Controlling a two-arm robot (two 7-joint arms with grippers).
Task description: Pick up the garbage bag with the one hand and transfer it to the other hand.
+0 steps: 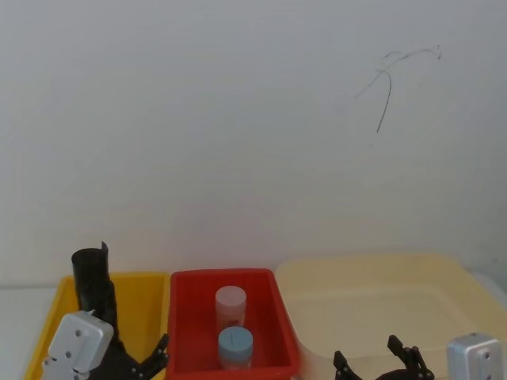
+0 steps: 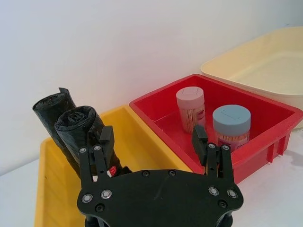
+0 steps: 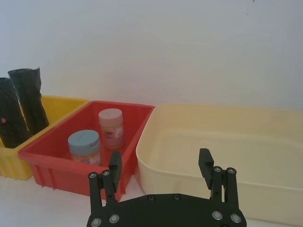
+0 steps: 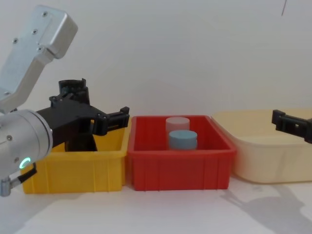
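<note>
Likely light, crinkly yet firm as a roll, the garbage bag stands in the yellow bin at 9 o'clock of the red bin, best pinched mid-height by the wide-open left gripper beside it, while the right gripper hangs spread at 3 o'clock.

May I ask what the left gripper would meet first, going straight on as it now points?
Probably the garbage bag, right beside one finger of the open left gripper; its midline aims at the yellow bin's wall.
</note>
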